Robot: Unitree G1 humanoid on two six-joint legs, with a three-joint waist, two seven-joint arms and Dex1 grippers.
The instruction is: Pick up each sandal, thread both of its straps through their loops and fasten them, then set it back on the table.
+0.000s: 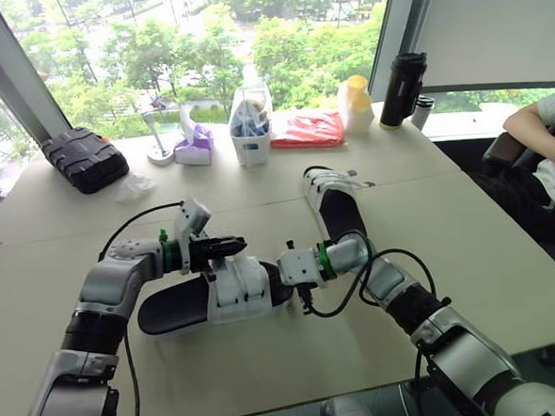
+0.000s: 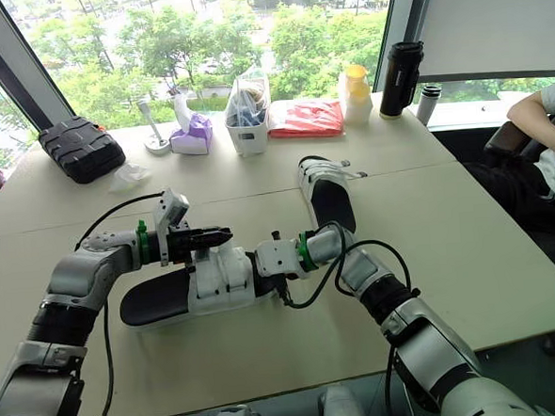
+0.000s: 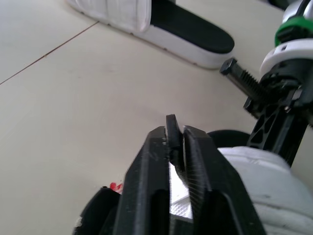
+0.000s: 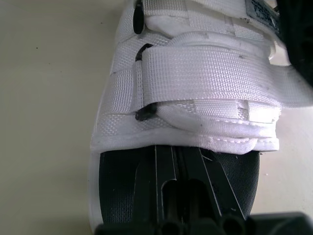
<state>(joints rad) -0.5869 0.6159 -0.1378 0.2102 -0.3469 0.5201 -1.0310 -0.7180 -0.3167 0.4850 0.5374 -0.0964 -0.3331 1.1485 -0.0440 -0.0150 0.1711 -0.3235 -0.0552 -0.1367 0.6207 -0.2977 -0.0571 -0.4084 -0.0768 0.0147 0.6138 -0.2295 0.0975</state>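
Observation:
A white-strapped sandal with a black footbed (image 1: 185, 308) lies on the table (image 1: 468, 243) in front of me. My left gripper (image 1: 234, 244) hovers just above its white straps (image 1: 237, 288), nearly shut. My right gripper (image 1: 288, 271) is at the sandal's open end, shut, with its fingers (image 4: 168, 186) lying over the black footbed (image 4: 117, 181) just short of the nearest strap (image 4: 205, 78). That strap runs through its black loop (image 4: 143, 113). The second sandal (image 1: 332, 203) lies farther back, right of centre.
Along the window edge stand a black case (image 1: 86, 158), a tissue box (image 1: 194, 147), a white caddy (image 1: 251, 125), a red bag (image 1: 308, 129), a yellow-capped bottle (image 1: 356, 104) and a black flask (image 1: 402, 89). A person's arm (image 1: 537, 131) rests at the table's right.

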